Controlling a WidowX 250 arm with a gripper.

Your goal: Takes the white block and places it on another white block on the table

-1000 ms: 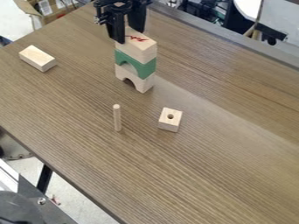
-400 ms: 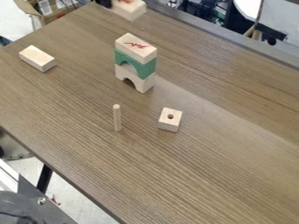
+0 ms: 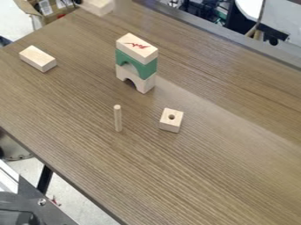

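Lab clutter past the far edge here, with a cardboard box (image 3: 24,6) on the floor beyond the upper-left edge of the counter (image 3: 223,145). As for the arm, only a dark sliver of the hand (image 3: 78,1) pokes in at the top of the view, up by the counter's top corner, so I can't call its angle or wrist tilt. It's got hold of the white block (image 3: 99,5), right at that same corner and partly cut off by the top of the view. How wide the hand is open, I can't tell.

Room-wise, the held block is well apart from the stack, which stands between that corner and the middle. Stack from the bottom up: pale arch (image 3: 140,83), green arch (image 3: 145,69), red-marked block (image 3: 138,47), all upright and touching. Loose block (image 3: 38,58) lies flat near the upper-left edge, with a wide gap to the stack. Lower down, around the middle, a thin dowel (image 3: 118,119) and a drilled block (image 3: 170,125) sit apart from each other, both well in from the lower-left edge.
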